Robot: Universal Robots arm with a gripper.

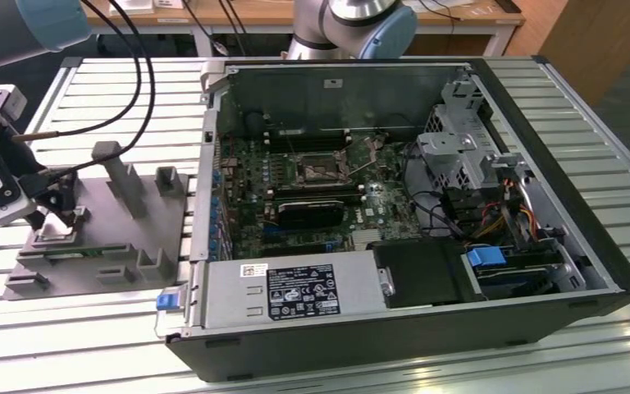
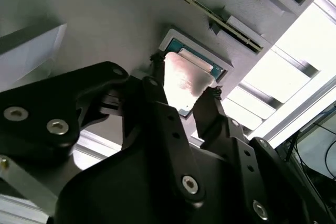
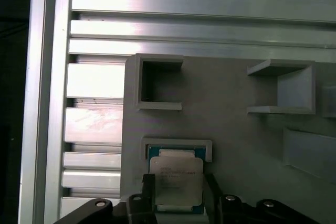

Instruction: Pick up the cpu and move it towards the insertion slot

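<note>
Exterior view: the gripper (image 1: 58, 217) is recorded at the left edge of the frame, low over the grey tray (image 1: 129, 254). In both wrist views its two black fingers (image 3: 148, 186) are seen open at opposite edges of the cpu (image 3: 176, 181), which is located at the tray's framed pocket. The insertion slot (image 1: 321, 170) is noted well apart, inside the open computer case (image 1: 577, 213) at centre frame.

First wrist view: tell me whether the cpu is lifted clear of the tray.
No. The cpu lies flat in its pocket on the tray.
</note>
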